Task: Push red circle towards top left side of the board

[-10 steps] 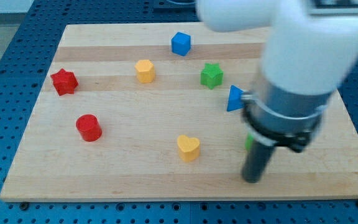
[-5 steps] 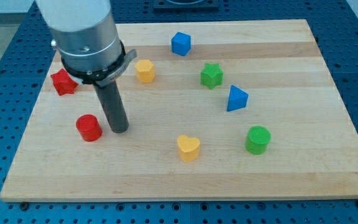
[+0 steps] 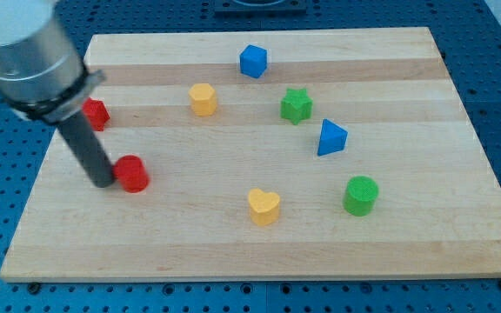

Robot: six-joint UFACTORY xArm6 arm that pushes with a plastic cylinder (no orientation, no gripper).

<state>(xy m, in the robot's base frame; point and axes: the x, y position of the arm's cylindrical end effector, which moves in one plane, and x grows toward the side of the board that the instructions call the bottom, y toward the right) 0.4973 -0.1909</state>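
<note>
Touching red circle (image 3: 133, 173) from the view's left, my tip (image 3: 103, 182), wooden board (image 3: 233, 243).

my tip (image 3: 103, 182) touching red circle (image 3: 133, 174)

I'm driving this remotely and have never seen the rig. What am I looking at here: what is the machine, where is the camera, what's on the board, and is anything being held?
This is one camera looking down at a slant on a wooden board. The machine is a single arm ending in a dark rod; it holds nothing and only pushes. My tip sits right against the view's left side of the red circle. Above them, partly hidden by the arm, is a red star. Also on the board: a yellow hexagon, a blue cube, a green star, a blue triangle, a green circle and a yellow heart.
</note>
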